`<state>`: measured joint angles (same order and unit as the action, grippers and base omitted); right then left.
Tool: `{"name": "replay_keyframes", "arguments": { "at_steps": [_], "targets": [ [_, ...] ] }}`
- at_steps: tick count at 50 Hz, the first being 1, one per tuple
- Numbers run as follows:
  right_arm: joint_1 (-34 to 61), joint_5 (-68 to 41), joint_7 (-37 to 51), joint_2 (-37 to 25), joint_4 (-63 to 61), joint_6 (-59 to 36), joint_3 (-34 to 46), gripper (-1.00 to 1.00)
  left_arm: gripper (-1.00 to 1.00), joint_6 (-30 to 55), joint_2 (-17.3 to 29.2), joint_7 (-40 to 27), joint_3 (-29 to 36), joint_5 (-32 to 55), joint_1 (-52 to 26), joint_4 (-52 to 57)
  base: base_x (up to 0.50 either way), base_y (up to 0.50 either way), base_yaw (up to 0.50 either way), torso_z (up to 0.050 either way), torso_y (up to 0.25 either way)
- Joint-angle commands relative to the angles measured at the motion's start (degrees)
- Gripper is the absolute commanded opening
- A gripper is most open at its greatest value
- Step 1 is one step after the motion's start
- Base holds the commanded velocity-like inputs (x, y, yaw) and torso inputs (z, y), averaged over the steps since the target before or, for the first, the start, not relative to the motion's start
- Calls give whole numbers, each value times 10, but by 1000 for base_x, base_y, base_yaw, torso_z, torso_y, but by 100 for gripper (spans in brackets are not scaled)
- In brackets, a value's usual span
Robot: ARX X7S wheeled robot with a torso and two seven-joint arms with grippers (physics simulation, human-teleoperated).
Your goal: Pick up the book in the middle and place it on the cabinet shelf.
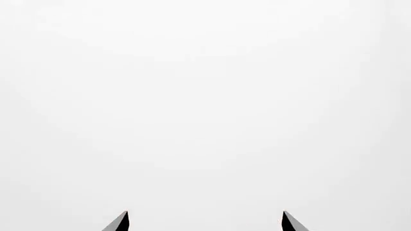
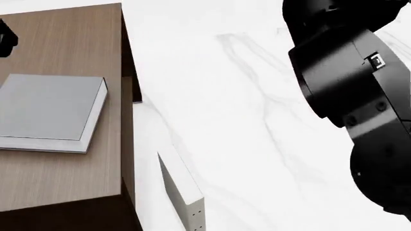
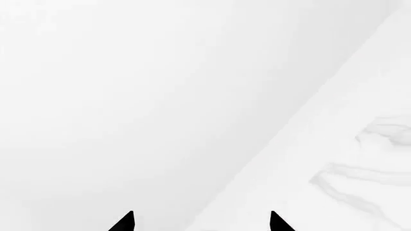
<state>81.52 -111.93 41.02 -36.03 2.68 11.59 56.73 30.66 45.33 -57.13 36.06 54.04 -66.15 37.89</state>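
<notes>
The light grey book [image 2: 45,108] with white page edges lies flat on the lighter-brown top of the wood-grain cabinet [image 2: 70,43], at the left of the head view. No gripper touches it. My left gripper [image 1: 205,222] is open and empty, its two fingertips wide apart against plain white. My right gripper [image 3: 201,222] is open and empty too, over white marble. In the head view a small black part of my left arm [image 2: 5,38] shows at the left edge, beyond the book.
An off-white block [image 2: 183,192] lies on the white marble surface [image 2: 257,120] close to the cabinet's right side. My right arm [image 2: 353,82] fills the right of the head view, above the marble.
</notes>
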Motion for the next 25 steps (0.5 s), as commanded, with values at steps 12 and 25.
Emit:
{"name": "replay_keyframes", "arguments": {
  "at_steps": [12,25],
  "targets": [
    [133,188,98,-72,-32,-74,55,100,100,12,-116,128,-22,11,-206,-236,0,0,0,0,0],
    [120,195,96,-84,-34,-69,55,100,100,9,-140,162,0,-15,-234,-284,0,0,0,0,0]
  ]
}}
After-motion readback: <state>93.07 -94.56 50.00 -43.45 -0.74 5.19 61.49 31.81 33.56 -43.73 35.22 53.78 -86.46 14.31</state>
